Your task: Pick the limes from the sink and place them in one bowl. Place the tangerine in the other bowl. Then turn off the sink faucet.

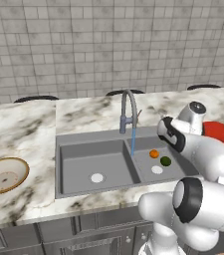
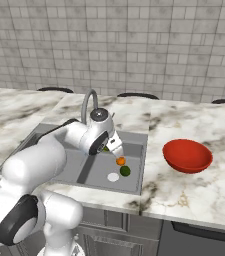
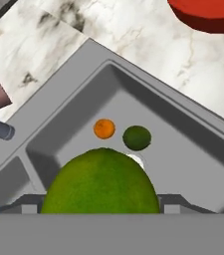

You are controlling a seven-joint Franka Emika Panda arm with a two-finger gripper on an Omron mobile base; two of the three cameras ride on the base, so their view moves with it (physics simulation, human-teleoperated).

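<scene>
Here the tan bowl point(image 1: 5, 175) sits at the left edge of the left base view on the surface point(image 1: 29, 129), with the sink point(image 1: 83, 149) at centre. In its right basin lie the tangerine point(image 1: 154, 154) and dark lime point(image 1: 166, 161). The gripper point(image 3: 101, 209) grasps the light lime point(image 3: 101, 184) low in the hand view; the red bowl point(image 1: 222, 132) is far right.

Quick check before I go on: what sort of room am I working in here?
A kitchen, rendered: a grey metal double-basin sink set in a marbled white counter, a tall grey gooseneck faucet running water, and a grey tiled wall behind.
</scene>
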